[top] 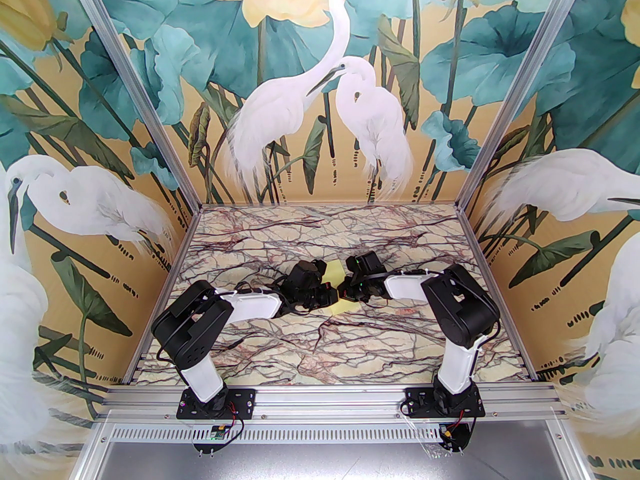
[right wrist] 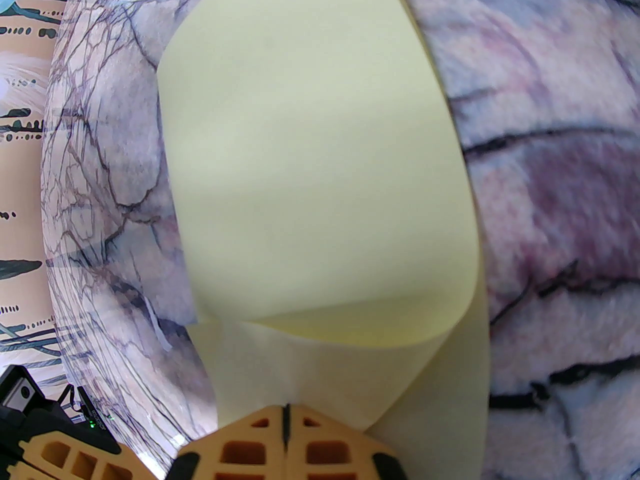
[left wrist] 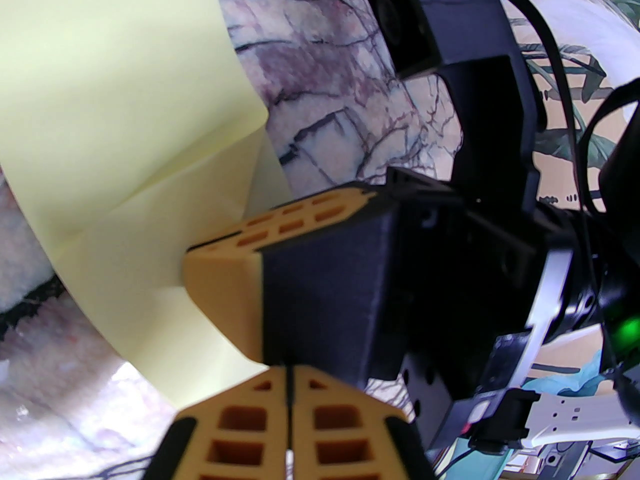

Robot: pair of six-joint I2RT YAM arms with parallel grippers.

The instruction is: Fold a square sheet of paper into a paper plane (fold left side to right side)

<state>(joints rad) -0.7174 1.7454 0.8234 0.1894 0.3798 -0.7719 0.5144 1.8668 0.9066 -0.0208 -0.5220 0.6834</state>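
- The left fingers are clenched, pad against pad with only a thin dark seam between them. Their tips sit just at the near edge of the yellow paper. Whether they pinch that edge cannot be told.
- The right fingers are clenched too, tips on the paper's edge. Whether a layer is caught between them cannot be told.
- From the left wrist, the right fingers come in from the side, their tip touching the paper beside a crease.
- The paper lies near the middle of the marbled table, between the two arms, which meet over it and hide most of it.
- From the right wrist, the paper has one flap curled over a lower layer, not pressed flat.
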